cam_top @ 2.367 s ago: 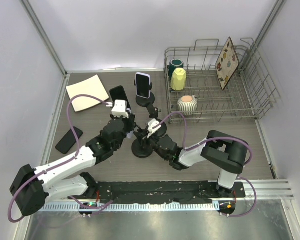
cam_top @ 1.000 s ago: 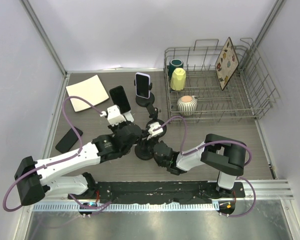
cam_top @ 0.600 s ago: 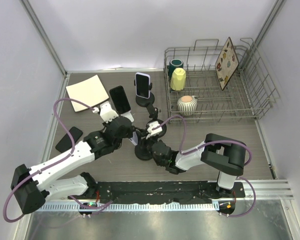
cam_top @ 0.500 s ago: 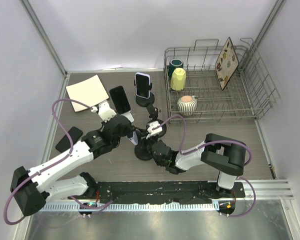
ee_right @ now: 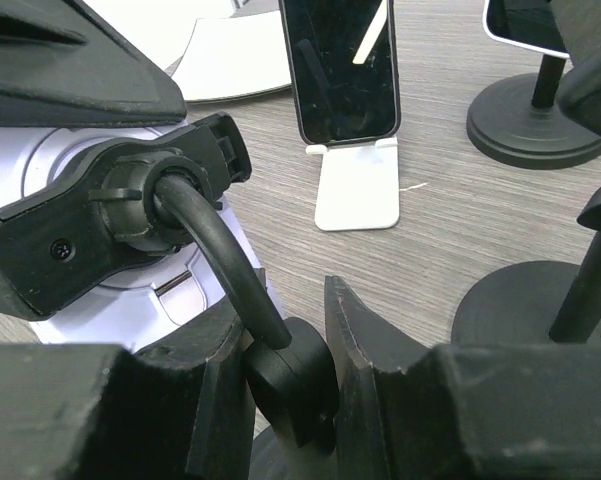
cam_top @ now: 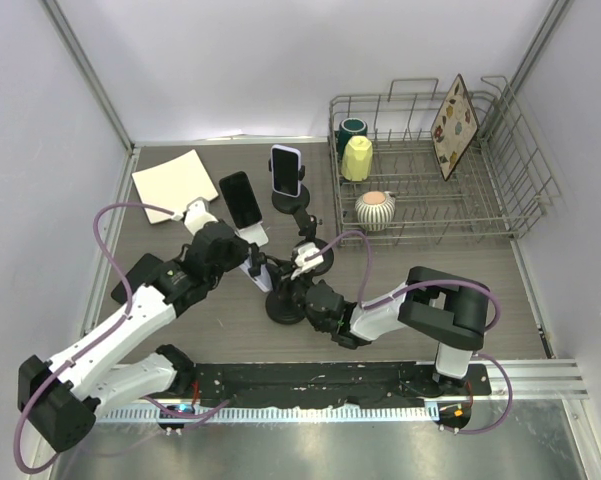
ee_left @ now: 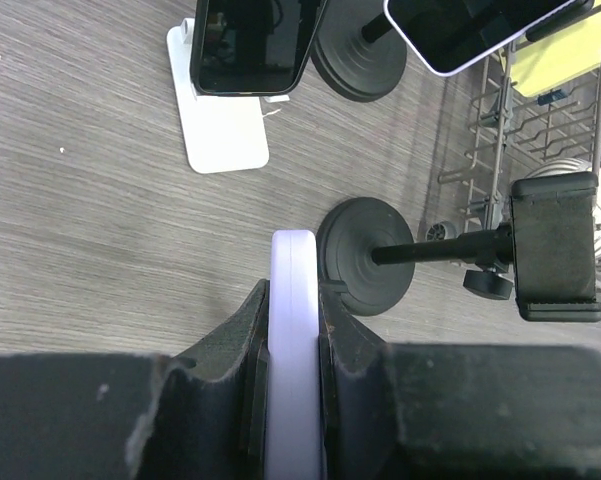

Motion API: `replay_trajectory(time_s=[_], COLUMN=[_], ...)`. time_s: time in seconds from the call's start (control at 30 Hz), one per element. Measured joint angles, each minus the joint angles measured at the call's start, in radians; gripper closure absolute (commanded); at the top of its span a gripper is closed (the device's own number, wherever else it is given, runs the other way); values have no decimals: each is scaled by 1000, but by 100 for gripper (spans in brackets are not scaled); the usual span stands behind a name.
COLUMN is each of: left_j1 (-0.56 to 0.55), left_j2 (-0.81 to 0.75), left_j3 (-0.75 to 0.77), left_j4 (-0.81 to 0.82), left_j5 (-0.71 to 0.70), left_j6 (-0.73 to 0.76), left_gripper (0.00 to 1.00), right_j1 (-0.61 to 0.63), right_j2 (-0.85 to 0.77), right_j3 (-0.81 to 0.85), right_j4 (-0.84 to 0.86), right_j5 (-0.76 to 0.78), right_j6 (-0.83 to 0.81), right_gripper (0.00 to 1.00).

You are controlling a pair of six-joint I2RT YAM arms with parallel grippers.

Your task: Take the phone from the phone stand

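My left gripper (ee_left: 294, 295) is clenching the lavender phone (ee_left: 293, 255) edge-on, just left of the phone stand (cam_top: 285, 303); I'm not seeing whether it's fully clear. My right gripper (ee_right: 285, 305) is clamping the stand's stem (ee_right: 288, 385).

A wire dish rack (cam_top: 500, 190) stands at the far right of the grey wood-grain table (cam_top: 410, 270). It holds a dark green cup (cam_top: 353, 128) and a yellow cup (cam_top: 357, 158) at its left end, a ribbed striped bowl (cam_top: 375, 209) nearer, and a patterned board (cam_top: 452, 112) standing upright. Far left lies a beige square plate (cam_top: 175, 185); beside it a dark phone (cam_top: 240, 198) leans on a white stand (cam_top: 252, 235), a white-edged phone (cam_top: 286, 170) sits on a black round-based stand (cam_top: 292, 203), and a black phone (cam_top: 135, 277) lies flat at the left edge.
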Motion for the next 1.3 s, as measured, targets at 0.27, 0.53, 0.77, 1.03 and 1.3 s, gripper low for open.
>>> replay_trajectory(time_s=[0.27, 0.53, 0.77, 1.03, 1.3], left_j1=[108, 127, 178, 222, 222], left_j2=[-78, -90, -109, -221, -185], left_j3=[-64, -62, -6, 8, 18], left_j4=[49, 50, -55, -178, -227], left_j5=[182, 252, 271, 166, 89], left_j6=[68, 145, 346, 537, 573], left_gripper=[100, 100, 100, 100, 100], right_j1=[-32, -80, -142, -235, -234], right_j2=[1, -17, -56, -71, -131], right_j3=[-45, -89, -158, -192, -229], right_j4=[77, 118, 132, 116, 65], right_j5=[-151, -318, -309, -241, -245], right_j6=[-25, -25, -13, -40, -67], right_gripper=[99, 99, 99, 99, 99])
